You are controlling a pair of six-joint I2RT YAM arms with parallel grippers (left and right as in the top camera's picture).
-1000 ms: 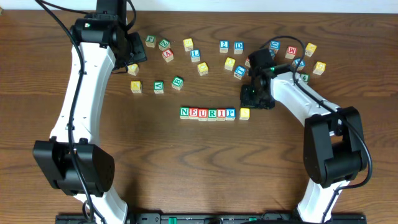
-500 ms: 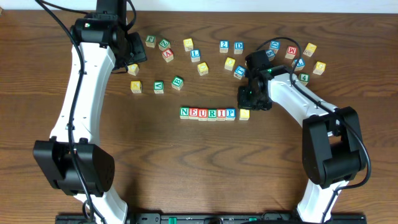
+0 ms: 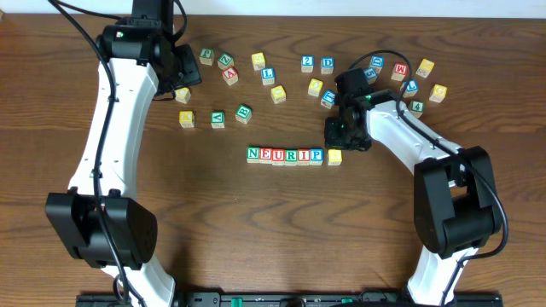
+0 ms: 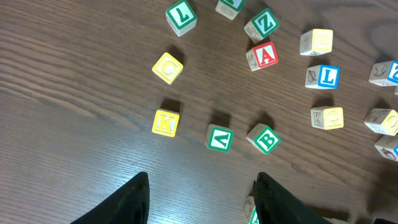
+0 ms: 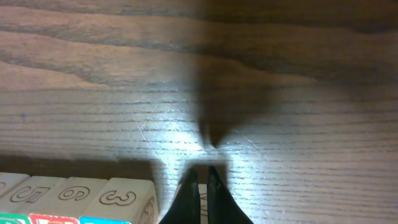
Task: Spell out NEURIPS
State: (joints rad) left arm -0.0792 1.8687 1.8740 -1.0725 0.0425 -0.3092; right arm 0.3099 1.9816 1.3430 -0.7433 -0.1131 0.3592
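Note:
Six light-wood cubes stand in a row (image 3: pixel 285 154) reading N, E, U, R, I, P at the table's middle. Close beside the P is a yellow-topped cube (image 3: pixel 335 157) whose letter I cannot read. My right gripper (image 3: pixel 338 145) hangs just behind that cube. In the right wrist view this gripper (image 5: pixel 201 179) is shut with nothing between its fingers; a sliver of the cube shows under the tips, and the end of the row (image 5: pixel 118 199) lies at the lower left. My left gripper (image 3: pixel 186 75) is at the far left, open and empty (image 4: pixel 202 199) over the table.
Loose cubes lie scattered along the back: L (image 3: pixel 268 75), 2 (image 3: pixel 307 62), D (image 3: pixel 328 64), M (image 3: pixel 399 68) and several more. In front of the left gripper lie K (image 4: pixel 165 122), B (image 4: pixel 266 139) and V (image 4: pixel 262 56).
My right gripper has shifted a little to the left, closer over the yellow-topped cube. The cube and the row stay about where they were. The left arm has not moved.

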